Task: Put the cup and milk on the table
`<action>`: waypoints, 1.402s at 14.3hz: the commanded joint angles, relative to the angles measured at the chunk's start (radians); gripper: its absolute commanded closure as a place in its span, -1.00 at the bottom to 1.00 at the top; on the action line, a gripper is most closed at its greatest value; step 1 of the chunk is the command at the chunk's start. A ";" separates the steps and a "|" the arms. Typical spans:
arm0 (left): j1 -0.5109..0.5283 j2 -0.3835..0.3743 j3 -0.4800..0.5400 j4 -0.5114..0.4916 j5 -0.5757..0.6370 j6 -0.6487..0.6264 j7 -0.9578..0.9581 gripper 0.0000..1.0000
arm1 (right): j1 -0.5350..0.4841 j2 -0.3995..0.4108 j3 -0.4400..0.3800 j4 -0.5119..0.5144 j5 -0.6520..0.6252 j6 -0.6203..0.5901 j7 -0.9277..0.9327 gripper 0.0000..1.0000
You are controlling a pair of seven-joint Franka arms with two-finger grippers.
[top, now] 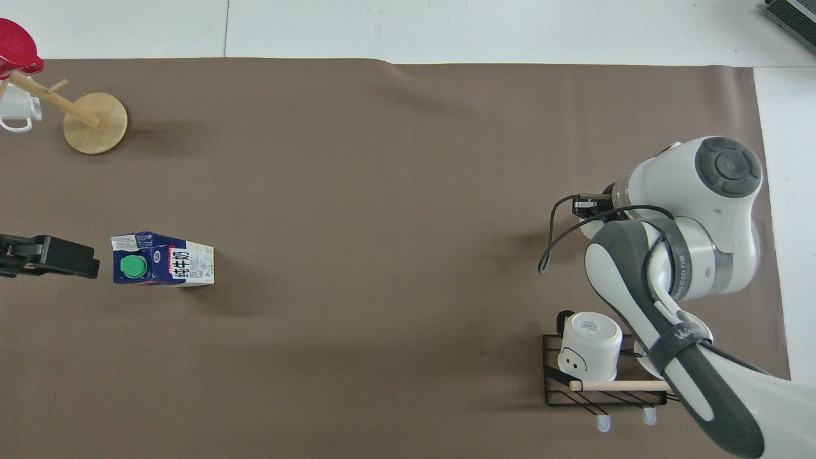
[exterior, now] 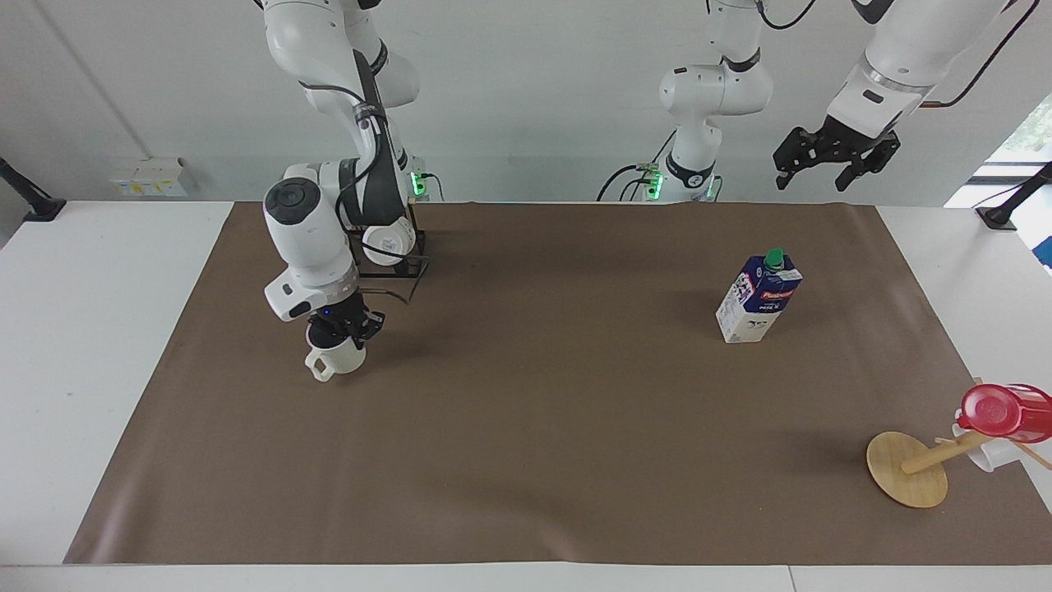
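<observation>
The cream-white cup [exterior: 335, 360] is upright at the right arm's end of the brown mat [exterior: 534, 427] on the white table [exterior: 90, 345], its handle pointing away from the robots. My right gripper [exterior: 341, 330] reaches down from above and is shut on the cup's rim. In the overhead view the right arm hides the cup. The milk [exterior: 758, 298] stands upright on the mat toward the left arm's end, its green cap [top: 133, 266] on top. My left gripper [exterior: 834, 160] hangs open, high in the air, apart from the milk.
A black wire rack [top: 554, 382] holding upside-down white mugs [top: 590, 344] stands close by the right arm, nearer to the robots than the cup. A wooden mug tree [exterior: 908, 469] with a red cup [exterior: 1003, 411] and a white mug stands at the mat's corner.
</observation>
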 commanded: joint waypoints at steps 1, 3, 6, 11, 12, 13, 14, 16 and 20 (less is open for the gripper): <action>-0.009 0.001 0.009 0.016 -0.001 -0.015 -0.003 -1.00 | 0.016 -0.048 0.008 0.035 0.021 -0.099 0.040 1.00; -0.009 0.001 0.009 0.016 -0.001 -0.015 -0.003 -1.00 | 0.049 -0.047 0.008 0.081 0.021 -0.161 0.083 1.00; -0.009 0.001 0.009 0.016 -0.001 -0.015 -0.003 -1.00 | 0.143 -0.047 0.010 0.095 0.016 -0.168 0.224 1.00; -0.009 0.003 0.009 0.016 -0.001 -0.015 -0.003 -1.00 | 0.266 -0.034 0.015 0.103 0.021 -0.152 0.393 1.00; -0.009 0.001 0.009 0.016 -0.001 -0.015 -0.003 -1.00 | 0.289 -0.027 0.013 0.104 0.023 -0.147 0.422 1.00; -0.009 0.001 0.009 0.016 -0.001 -0.017 -0.003 -1.00 | 0.309 -0.016 0.015 0.112 0.023 -0.130 0.451 1.00; -0.009 0.001 0.009 0.016 -0.001 -0.019 -0.002 -1.00 | 0.330 -0.007 0.015 0.118 0.021 -0.126 0.478 1.00; -0.009 0.001 0.009 0.016 -0.001 -0.019 -0.003 -1.00 | 0.375 0.016 0.015 0.124 0.023 -0.100 0.535 1.00; -0.009 -0.002 0.009 0.019 -0.001 -0.014 0.004 -1.00 | 0.431 0.059 0.019 0.124 0.021 -0.038 0.609 1.00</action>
